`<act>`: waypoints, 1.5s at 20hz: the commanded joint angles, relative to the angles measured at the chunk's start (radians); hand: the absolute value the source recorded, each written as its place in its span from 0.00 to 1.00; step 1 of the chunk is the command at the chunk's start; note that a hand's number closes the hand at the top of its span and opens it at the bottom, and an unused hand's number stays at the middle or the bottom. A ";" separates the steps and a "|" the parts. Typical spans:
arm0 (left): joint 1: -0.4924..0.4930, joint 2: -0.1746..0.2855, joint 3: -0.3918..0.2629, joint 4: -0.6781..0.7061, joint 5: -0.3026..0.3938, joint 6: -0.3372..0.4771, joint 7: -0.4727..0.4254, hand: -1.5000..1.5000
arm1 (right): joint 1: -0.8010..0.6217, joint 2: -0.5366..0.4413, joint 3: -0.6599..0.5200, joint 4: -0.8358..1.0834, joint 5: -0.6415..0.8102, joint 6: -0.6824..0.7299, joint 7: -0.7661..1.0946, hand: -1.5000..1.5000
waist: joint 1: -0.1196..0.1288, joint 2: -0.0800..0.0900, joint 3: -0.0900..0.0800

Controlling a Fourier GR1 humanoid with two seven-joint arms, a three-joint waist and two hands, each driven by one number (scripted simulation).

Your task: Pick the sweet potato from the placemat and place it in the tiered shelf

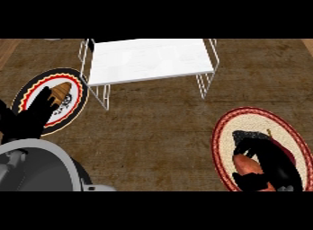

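**Right hand closed on sweet potato**

Sweet potato (pixel 243 164) lay on the placemat (pixel 223 122) near the worktop's front right corner, long axis roughly front-to-back. Your right hand (pixel 273 158) curled round it. Tiered shelf (pixel 152 60) stood far-centre; left hand (pixel 26 120) rested open.

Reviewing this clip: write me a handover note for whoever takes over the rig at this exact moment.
Right hand: curled round the sweet potato at the red-rimmed placemat, lower right of the head view. I cannot tell whether the potato is lifted off the mat.
Left hand: open, fingers up, resting at the left edge by the black-rimmed placemat, which holds a brown food item.
Tiered shelf: top centre, white top tier bare.
Done: sweet potato grasped.
Left: lift it, carry it to the shelf, set it down, release.
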 commanded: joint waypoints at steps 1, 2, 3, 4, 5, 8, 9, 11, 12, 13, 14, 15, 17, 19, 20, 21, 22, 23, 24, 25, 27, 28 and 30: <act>0.098 -0.070 -0.072 0.030 -0.013 -0.027 -0.008 0.50 | 0.014 0.056 0.027 0.008 0.017 -0.024 -0.035 1.00 | -0.007 0.023 -0.020; 0.055 -0.102 -0.099 0.036 -0.035 0.018 0.008 0.50 | -0.072 0.129 0.092 0.016 0.059 -0.003 0.016 1.00 | 0.002 0.027 -0.020; 0.089 -0.087 -0.108 0.005 -0.028 -0.002 -0.002 0.50 | -0.083 0.178 0.171 -0.024 0.085 0.015 0.051 1.00 | 0.020 0.024 -0.021; 0.023 -0.073 -0.105 0.020 -0.022 -0.003 0.043 0.50 | -0.169 0.233 0.203 0.001 0.108 0.039 0.078 1.00 | 0.029 0.031 -0.021; 0.029 -0.063 -0.098 0.021 -0.009 -0.021 0.028 0.50 | -0.198 0.290 0.268 0.018 0.140 0.050 0.094 1.00 | 0.054 0.033 -0.022; 0.002 -0.064 -0.113 0.039 -0.003 -0.025 0.021 0.50 | -0.349 0.453 0.330 0.086 0.156 0.094 0.129 1.00 | 0.085 0.040 -0.024; -0.020 -0.077 -0.125 0.032 0.001 -0.009 0.036 0.50 | -0.407 0.503 0.331 0.131 0.168 0.105 0.140 1.00 | 0.079 0.040 -0.023; -0.032 -0.066 -0.127 0.048 0.004 0.005 0.053 0.50 | -0.471 0.587 0.382 0.144 0.215 0.054 0.192 1.00 | 0.054 0.031 -0.022; -0.021 -0.066 -0.117 0.065 0.013 -0.003 0.032 0.50 | -0.510 0.589 0.381 0.129 0.200 0.017 0.209 1.00 | 0.049 0.030 -0.022; 0.044 -0.054 -0.128 0.033 0.002 -0.007 -0.003 0.50 | -0.520 0.591 0.368 0.124 0.192 -0.015 0.209 1.00 | 0.048 0.024 -0.021; 0.008 -0.087 -0.139 0.067 -0.006 0.010 -0.007 0.50 | -0.582 0.593 0.376 0.142 0.217 -0.047 0.219 1.00 | 0.046 0.029 -0.022; 0.004 -0.083 -0.134 0.078 -0.003 0.018 0.003 0.50 | -0.625 0.594 0.355 0.114 0.233 -0.031 0.230 1.00 | 0.027 0.026 -0.022; 0.013 -0.070 -0.134 0.099 -0.002 0.000 -0.017 0.50 | -0.683 0.596 0.394 0.043 0.255 -0.078 0.316 1.00 | 0.020 0.020 -0.024; 0.030 -0.061 -0.133 0.066 0.024 0.010 0.011 0.50 | -0.761 0.596 0.358 0.037 0.294 -0.085 0.351 1.00 | 0.019 0.015 -0.022; 0.047 -0.046 -0.123 0.077 0.035 -0.009 -0.013 0.50 | -0.793 0.596 0.335 -0.021 0.305 -0.053 0.418 1.00 | 0.006 0.009 -0.024; 0.047 -0.045 -0.134 0.067 0.033 0.017 -0.005 0.50 | -0.820 0.596 0.342 -0.038 0.324 -0.061 0.460 1.00 | 0.004 0.006 -0.023; 0.026 -0.032 -0.124 0.050 0.042 0.026 0.012 0.50 | -0.864 0.596 0.274 -0.028 0.332 -0.029 0.461 1.00 | -0.003 0.011 -0.022; 0.041 -0.031 -0.135 0.060 0.035 0.025 0.001 0.50 | -0.895 0.597 0.264 -0.054 0.322 -0.023 0.513 1.00 | -0.003 0.007 -0.023; 0.038 -0.003 -0.112 0.065 0.056 -0.005 0.007 0.50 | -0.958 0.597 0.228 -0.028 0.319 -0.015 0.528 1.00 | 0.007 0.009 -0.024; 0.037 -0.041 -0.146 0.043 0.041 0.028 0.011 0.50 | -0.964 0.597 0.240 -0.015 0.321 -0.021 0.544 1.00 | 0.003 0.010 -0.023; 0.045 -0.030 -0.142 0.031 0.044 0.035 0.013 0.50 | -1.035 0.597 0.154 -0.025 0.302 0.041 0.568 1.00 | -0.004 0.008 -0.023; 0.070 -0.039 -0.158 0.020 0.031 0.045 0.000 0.50 | -1.061 0.597 0.093 0.003 0.294 0.039 0.541 1.00 | 0.002 0.011 -0.022; 0.051 -0.022 -0.137 0.037 0.043 0.033 0.008 0.50 | -1.135 0.597 0.086 0.007 0.299 0.078 0.594 1.00 | -0.007 0.009 -0.023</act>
